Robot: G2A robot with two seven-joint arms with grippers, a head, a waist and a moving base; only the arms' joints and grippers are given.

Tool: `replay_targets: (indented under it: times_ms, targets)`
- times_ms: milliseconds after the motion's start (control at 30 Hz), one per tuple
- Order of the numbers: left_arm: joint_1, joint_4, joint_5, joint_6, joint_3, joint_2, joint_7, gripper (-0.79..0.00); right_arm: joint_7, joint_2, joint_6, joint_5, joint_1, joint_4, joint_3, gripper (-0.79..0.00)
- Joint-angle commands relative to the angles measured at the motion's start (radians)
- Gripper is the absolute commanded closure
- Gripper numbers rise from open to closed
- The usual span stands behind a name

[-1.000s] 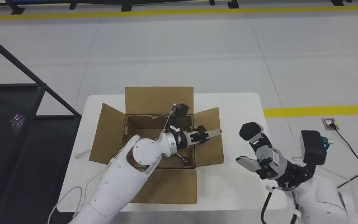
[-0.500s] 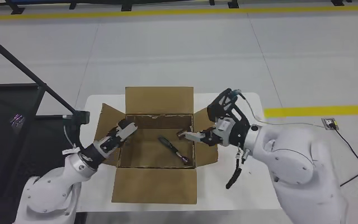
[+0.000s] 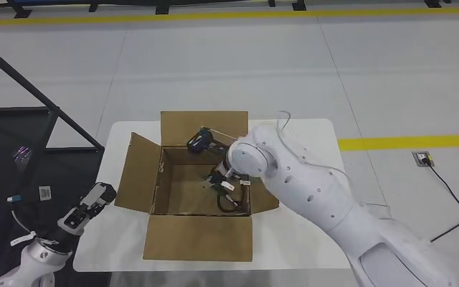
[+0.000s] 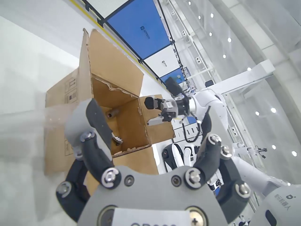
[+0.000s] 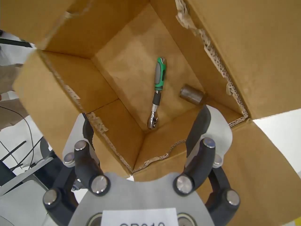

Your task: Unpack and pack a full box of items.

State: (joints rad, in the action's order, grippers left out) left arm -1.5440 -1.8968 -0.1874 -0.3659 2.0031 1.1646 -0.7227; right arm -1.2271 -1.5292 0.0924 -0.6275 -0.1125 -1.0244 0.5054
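An open cardboard box [image 3: 199, 237] stands mid-table with its flaps spread. On its floor lie a green-handled ratchet wrench [image 5: 157, 90] and a short metal socket [image 5: 191, 94]. My right gripper [image 5: 145, 128] hangs open over the box's opening, above the ratchet's head and touching nothing; the top view has that gripper [image 3: 222, 183] over the right part of the box, with the ratchet [image 3: 231, 206] partly under it. My left gripper [image 3: 95, 199] sits open and empty off the box's left flap, by the table's left edge. From there the box [image 4: 112, 71] and socket [image 4: 112, 113] show.
The white table [image 3: 301, 215] has bare room right of the box and along its front. A black frame [image 3: 43, 136] stands off the table's left side. The box's torn flap edges [image 5: 200, 38] stick up around the opening.
The left arm has drawn back from the box's left wall to the table's left edge. The right arm has moved from the right flap to over the box's inside.
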Motion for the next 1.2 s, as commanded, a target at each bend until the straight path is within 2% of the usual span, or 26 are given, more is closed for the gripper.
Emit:
replay_targets:
  times_ms: [0, 133, 533, 667, 867, 900, 933, 1000, 1067, 1100, 1167]
  targets:
    - [-0.004, 0.005, -0.002, -0.011, -0.005, -0.002, -0.014, -0.785, 0.012, -0.043, -0.018, 0.0, 0.023, 0.125, -0.055, -0.785]
    - [-0.004, 0.008, -0.004, -0.013, -0.006, -0.003, -0.018, -0.785, 0.064, -0.112, -0.068, 0.02, 0.044, 0.287, -0.098, -0.785]
    - [-0.004, 0.008, -0.004, -0.013, -0.006, -0.003, -0.018, -0.785, 0.064, -0.112, -0.068, 0.02, 0.044, 0.287, -0.098, -0.785]
    - [-0.012, 0.004, 0.005, -0.005, -0.009, -0.003, -0.001, -0.785, 0.066, -0.121, -0.041, -0.029, 0.018, 0.271, -0.127, -0.785]
    - [-0.028, 0.021, -0.017, 0.0, 0.016, -0.008, 0.002, -0.785, 0.048, -0.181, -0.01, -0.076, 0.014, 0.343, -0.186, -0.785]
    - [-0.032, 0.022, -0.019, -0.002, 0.021, -0.009, 0.001, -0.785, 0.06, -0.193, 0.007, -0.068, 0.011, 0.363, -0.19, -0.739]
    - [-0.037, 0.024, -0.023, -0.004, 0.025, -0.009, 0.002, -0.785, 0.065, -0.206, 0.026, -0.068, 0.01, 0.385, -0.197, -0.73]
    - [-0.046, 0.026, -0.03, -0.005, 0.031, -0.01, 0.004, -0.785, 0.082, -0.232, 0.037, -0.066, 0.007, 0.424, -0.207, -0.785]
    - [-0.053, 0.028, -0.035, -0.008, 0.033, -0.011, 0.006, -0.785, 0.098, -0.257, 0.05, -0.067, 0.005, 0.453, -0.216, -0.702]
    - [-0.056, 0.03, -0.037, -0.01, 0.034, -0.012, 0.006, -0.785, 0.105, -0.269, 0.052, -0.069, 0.005, 0.471, -0.219, -0.696]
    - [-0.06, 0.031, -0.042, -0.01, 0.033, -0.012, 0.008, -0.785, 0.113, -0.291, 0.036, -0.085, 0.008, 0.511, -0.228, -0.622]
